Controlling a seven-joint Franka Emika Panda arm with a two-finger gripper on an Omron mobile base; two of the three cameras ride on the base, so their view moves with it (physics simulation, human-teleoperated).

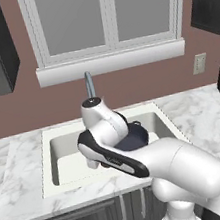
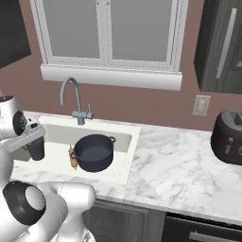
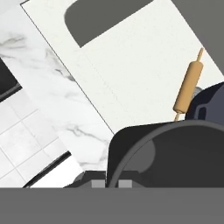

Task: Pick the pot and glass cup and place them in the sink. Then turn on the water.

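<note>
No text, label, brand, number or sign can be read on anything here.

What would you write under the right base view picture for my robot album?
Robot's gripper holds the glass cup over the sink, beside the pot already inside.

Even flat rendered light — soft shadows, no glare.

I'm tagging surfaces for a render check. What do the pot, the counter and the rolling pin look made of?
The pot: probably enamelled or coated metal, dark navy with a soft sheen. The counter: white marble, or a lookalike, polished, with grey veining. The rolling pin: wood by its matte tan colour.
</note>
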